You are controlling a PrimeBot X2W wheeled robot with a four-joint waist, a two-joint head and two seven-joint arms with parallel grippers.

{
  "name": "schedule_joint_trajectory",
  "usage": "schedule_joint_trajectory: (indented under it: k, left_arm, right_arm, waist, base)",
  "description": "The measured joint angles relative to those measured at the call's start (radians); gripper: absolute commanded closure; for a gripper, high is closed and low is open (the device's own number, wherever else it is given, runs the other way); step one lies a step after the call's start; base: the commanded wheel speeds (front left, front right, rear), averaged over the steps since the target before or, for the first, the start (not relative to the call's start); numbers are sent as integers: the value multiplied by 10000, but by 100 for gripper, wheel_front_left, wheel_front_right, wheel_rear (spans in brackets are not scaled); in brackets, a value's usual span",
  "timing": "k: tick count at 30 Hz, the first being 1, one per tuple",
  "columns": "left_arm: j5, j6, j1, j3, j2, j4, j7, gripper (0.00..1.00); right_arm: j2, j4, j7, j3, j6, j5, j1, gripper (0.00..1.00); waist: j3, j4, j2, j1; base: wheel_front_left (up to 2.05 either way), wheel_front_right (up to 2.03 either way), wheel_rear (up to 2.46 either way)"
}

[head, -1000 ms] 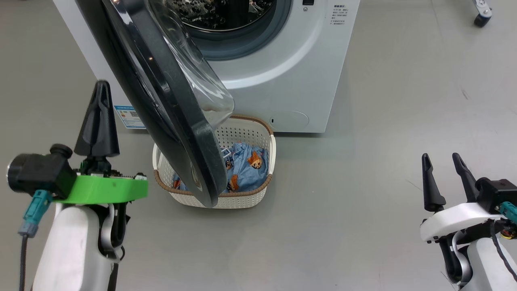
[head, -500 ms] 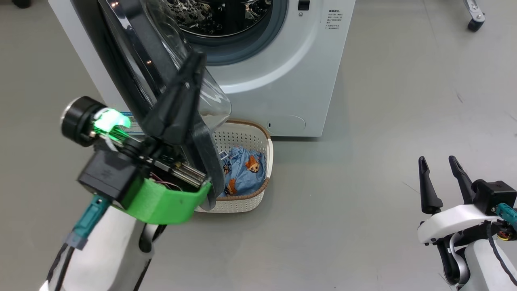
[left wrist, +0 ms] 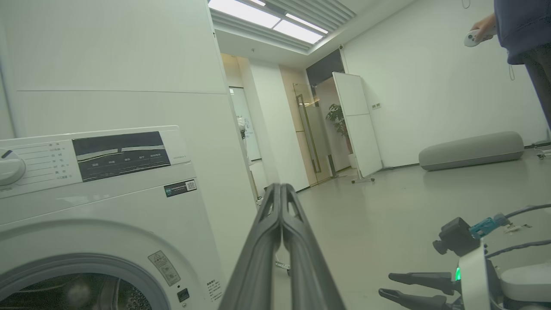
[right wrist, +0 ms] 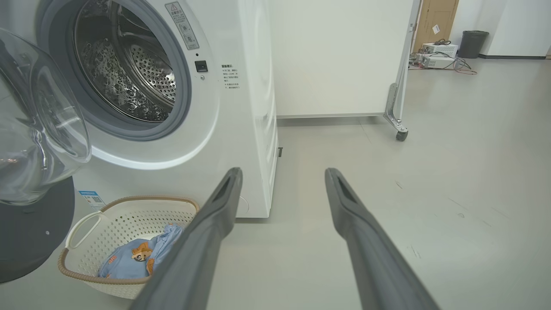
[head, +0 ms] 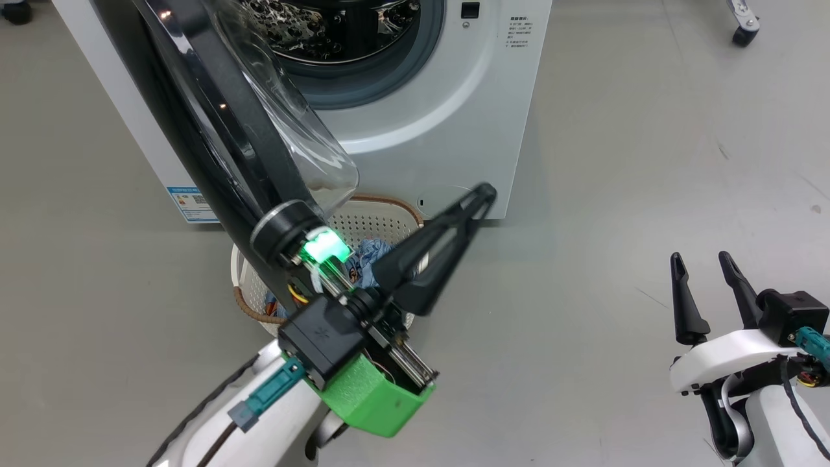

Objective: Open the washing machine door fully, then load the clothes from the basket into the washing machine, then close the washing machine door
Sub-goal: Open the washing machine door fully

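- Washing machine door (head: 214,123) stands open, its lower edge hanging over the basket (head: 379,220); the drum (right wrist: 129,73) is exposed.
- Clothes (right wrist: 137,258) lie in the basket, on the floor against the washing machine (head: 447,123).
- Left pincer (head: 485,192) clenched, empty, slanting above the basket toward the machine's lower front.
- Right pincer (head: 698,256) released, empty, well apart to the right.

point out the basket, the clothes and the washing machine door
basket (right wrist: 137,215): right wrist view, perforated back wall
clothes (right wrist: 129,262): right wrist view, blue fabric
washing machine door (right wrist: 43,129): right wrist view, clear glass bowl
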Motion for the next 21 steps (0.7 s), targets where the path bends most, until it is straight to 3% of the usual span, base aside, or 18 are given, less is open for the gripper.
schedule_joint_trajectory:
  k: [4,21]
  left_arm:
    - [-303,0,55,-767,-115,232,8,100]
    - [-976,-2,614,-1933,-111,1565,12,100]
  right_arm:
    - [46,13,0,-17,82,-2,1,0]
    - [79,-31,0,-176,194,-88,-7,0]
  waist:
    - [43,-39,0,0]
    - [425,3,0,0]
  base:
    - [0,0,0]
    - [0,0,0]
